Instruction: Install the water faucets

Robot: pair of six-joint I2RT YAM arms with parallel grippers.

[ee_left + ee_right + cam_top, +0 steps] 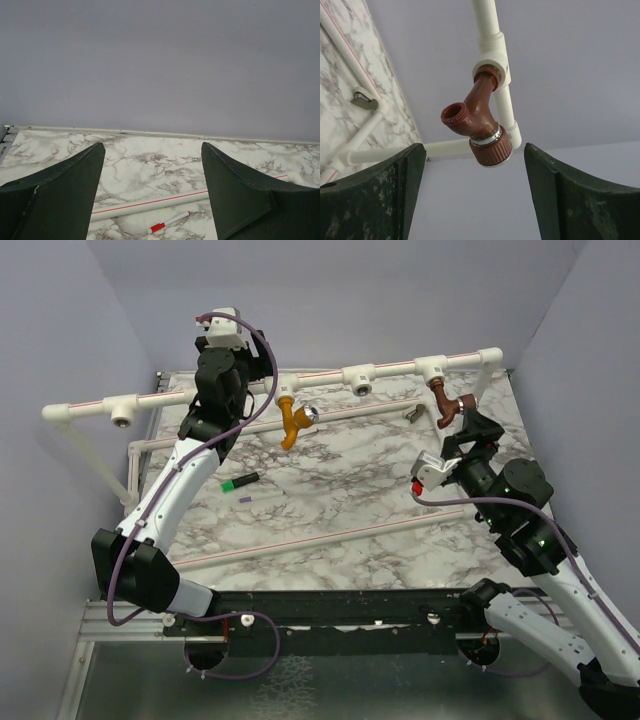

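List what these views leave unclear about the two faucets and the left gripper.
- Orange faucet: top view only, too small to tell how far it is screwed in; absent from both wrist views.
- Brown faucet: right wrist view, the white fitting hides its thread.
- Left gripper: top view, fingers too dark and small to distinguish.
- Small grey object: top view, too small to identify.

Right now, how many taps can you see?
2. The orange tap hangs under the white pipe, left of the middle. The brown tap hangs under it near the right end. The left arm may hide another.
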